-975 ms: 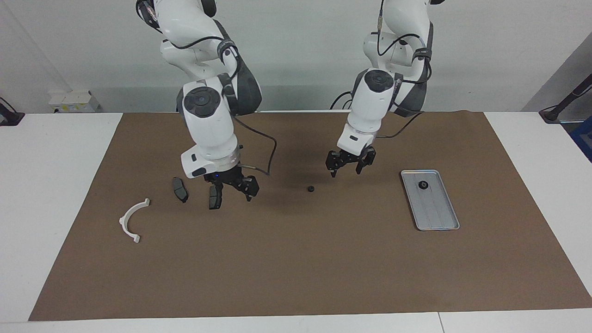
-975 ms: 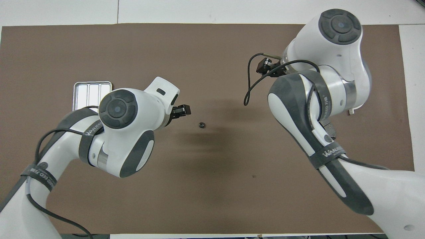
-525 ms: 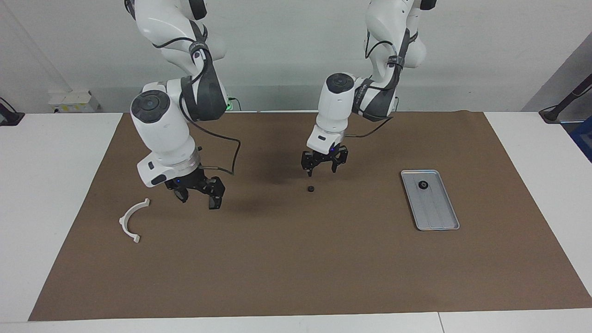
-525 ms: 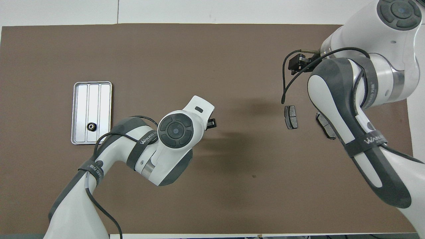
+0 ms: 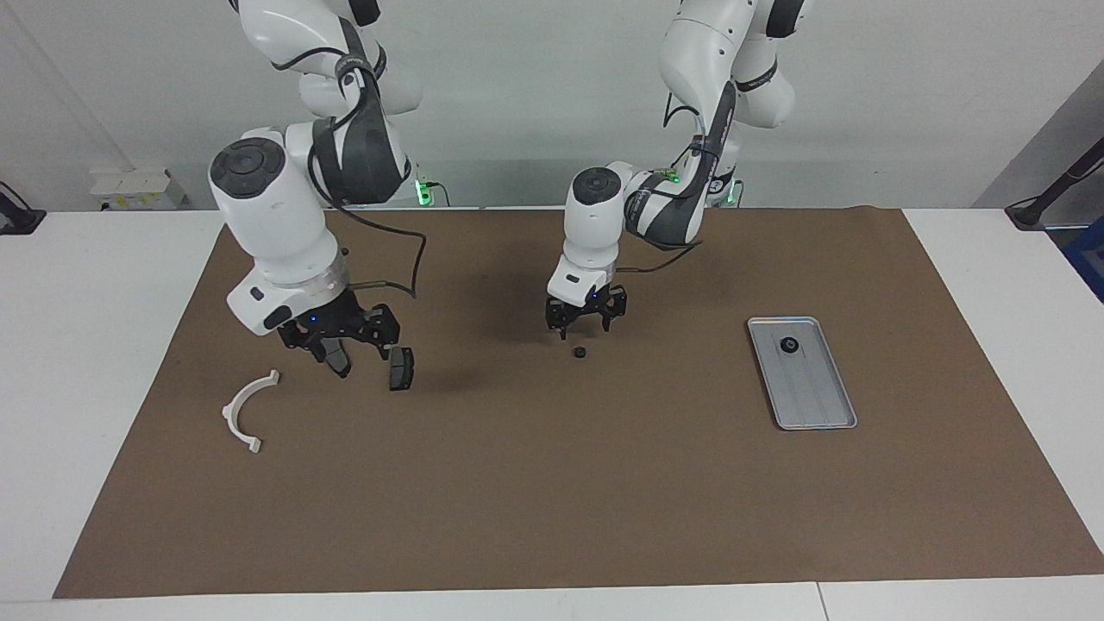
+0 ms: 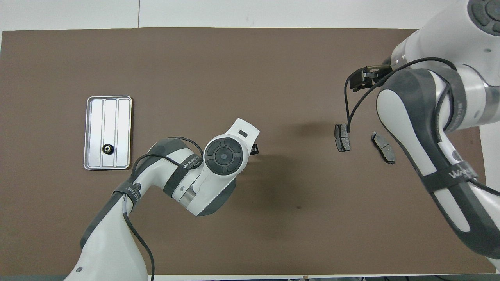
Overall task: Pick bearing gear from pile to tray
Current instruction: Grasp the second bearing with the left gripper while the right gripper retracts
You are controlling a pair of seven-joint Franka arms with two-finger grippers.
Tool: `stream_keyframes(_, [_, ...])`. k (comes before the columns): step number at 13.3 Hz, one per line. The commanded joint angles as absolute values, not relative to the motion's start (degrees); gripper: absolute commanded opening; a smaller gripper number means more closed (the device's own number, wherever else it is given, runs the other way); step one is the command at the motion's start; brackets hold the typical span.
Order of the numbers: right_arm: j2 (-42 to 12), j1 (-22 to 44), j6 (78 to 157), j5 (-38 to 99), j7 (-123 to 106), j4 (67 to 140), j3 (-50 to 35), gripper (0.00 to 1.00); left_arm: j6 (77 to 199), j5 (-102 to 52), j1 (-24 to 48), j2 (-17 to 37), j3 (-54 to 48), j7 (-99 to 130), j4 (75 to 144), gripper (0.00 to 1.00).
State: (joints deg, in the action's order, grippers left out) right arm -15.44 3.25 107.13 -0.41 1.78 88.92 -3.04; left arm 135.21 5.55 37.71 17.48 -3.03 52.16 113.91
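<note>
A small black bearing gear (image 5: 580, 352) lies on the brown mat mid-table. My left gripper (image 5: 585, 321) hangs open just above it, not touching; in the overhead view the left arm hides this gear. The silver tray (image 5: 815, 397) (image 6: 117, 117) sits toward the left arm's end and holds another black gear (image 5: 788, 345) (image 6: 106, 148). The rest of the pile lies toward the right arm's end: two dark brake pads (image 5: 399, 368) (image 6: 342, 137) (image 6: 383, 141) and a white plastic arc (image 5: 248, 410). My right gripper (image 5: 341, 338) is open, high over the brake pads.
The brown mat (image 5: 552, 500) covers most of the white table. The right arm's wrist and cable (image 6: 347, 105) hang above the brake pads. Between the mid-table gear and the tray lies bare mat.
The left arm swung from near the tray toward mid-table and lowered over the loose gear. The right arm moved toward its own end, uncovering one brake pad.
</note>
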Motion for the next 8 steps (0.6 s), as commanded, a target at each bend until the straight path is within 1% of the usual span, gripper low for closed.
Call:
stream_keyframes(1, [-7.8,0.9,107.0,-0.3,-6.6,95.4,-3.5,1.0,132.3,6.9,38.2,20.1,-2.5,51.9,110.5,0.94])
stream_keyframes(2, [-5.6,0.6,106.4,-0.3,-6.8,96.5,-3.4,1.0,131.0,6.9,38.3,21.1,-2.5,51.9,108.9,0.94])
stream_keyframes(4, [-1.3,0.0,101.8,-0.3,-6.8,97.6,-3.4,1.0,130.6,6.9,38.3,21.6,-2.5,51.2,108.4,0.94])
stream_keyframes(8, [3.7,-0.4,94.0,-0.2,-6.5,97.4,-3.3,1.0,129.6,6.3,37.9,22.1,-2.7,49.0,107.6,0.94])
